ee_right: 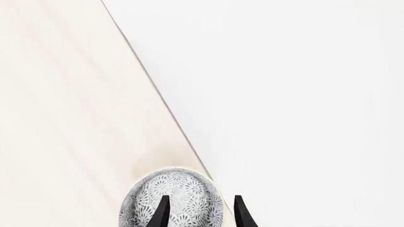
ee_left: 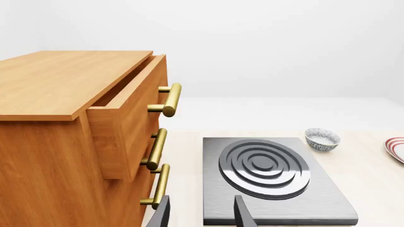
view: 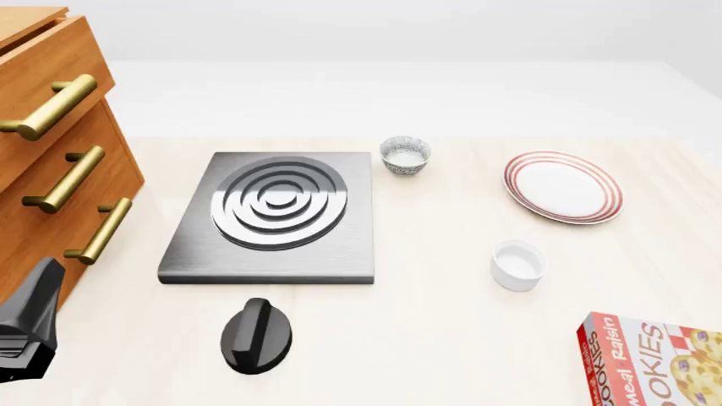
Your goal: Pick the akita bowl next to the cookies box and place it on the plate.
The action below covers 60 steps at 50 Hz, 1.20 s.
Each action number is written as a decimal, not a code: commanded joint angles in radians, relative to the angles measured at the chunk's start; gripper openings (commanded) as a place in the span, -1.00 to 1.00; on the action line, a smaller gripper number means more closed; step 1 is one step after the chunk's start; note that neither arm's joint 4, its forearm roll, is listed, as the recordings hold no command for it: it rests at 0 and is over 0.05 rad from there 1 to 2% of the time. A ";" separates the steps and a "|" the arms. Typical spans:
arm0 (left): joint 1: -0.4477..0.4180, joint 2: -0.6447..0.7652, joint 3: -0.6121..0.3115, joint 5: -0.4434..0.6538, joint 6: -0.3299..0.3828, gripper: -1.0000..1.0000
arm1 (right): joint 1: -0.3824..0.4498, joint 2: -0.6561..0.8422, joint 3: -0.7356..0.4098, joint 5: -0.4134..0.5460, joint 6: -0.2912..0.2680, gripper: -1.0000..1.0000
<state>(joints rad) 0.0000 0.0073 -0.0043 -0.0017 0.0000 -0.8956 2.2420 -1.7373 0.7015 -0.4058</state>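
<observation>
In the right wrist view an akita bowl [ee_right: 180, 196], grey-and-white speckled, sits on the table by its edge. My right gripper [ee_right: 200, 215] hangs open just over it, one finger above the bowl and the other past its rim. This bowl and the right gripper are outside the front view. The cookies box [view: 654, 359] lies at the near right corner. The plate [view: 562, 186] with red rings sits at the far right. A second akita bowl [view: 405, 155] stands by the far right corner of the stove. My left gripper [view: 29, 326] is open and holds nothing.
A grey stove plate [view: 276, 211] lies mid-table with a black knob [view: 257, 336] in front of it. A plain white cup [view: 518, 264] stands between plate and box. A wooden cabinet [view: 57, 144] with brass handles and its top drawer ajar fills the left.
</observation>
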 commanded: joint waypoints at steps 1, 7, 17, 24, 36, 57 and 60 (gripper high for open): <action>0.000 0.000 0.000 0.000 0.000 1.00 | 0.000 0.014 0.012 -0.010 -0.004 1.00; 0.000 0.000 0.000 0.000 0.000 1.00 | 0.002 0.022 0.013 -0.013 -0.004 1.00; 0.000 0.000 0.000 0.000 0.000 1.00 | 0.000 0.029 0.017 -0.016 -0.003 1.00; 0.000 0.000 0.000 0.000 0.000 1.00 | -0.008 0.038 0.036 -0.030 -0.015 1.00; 0.000 0.000 0.000 0.000 0.000 1.00 | -0.015 -0.004 0.073 -0.075 -0.049 -1.00; 0.000 0.000 0.000 0.000 0.000 1.00 | 0.056 -0.149 0.089 -0.097 -0.022 -1.00; 0.000 0.000 0.000 0.000 0.000 1.00 | 0.073 -0.170 0.090 -0.094 -0.011 -1.00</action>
<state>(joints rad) 0.0000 0.0073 -0.0043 -0.0017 0.0000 -0.8611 2.1349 -1.6511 0.6090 -0.4420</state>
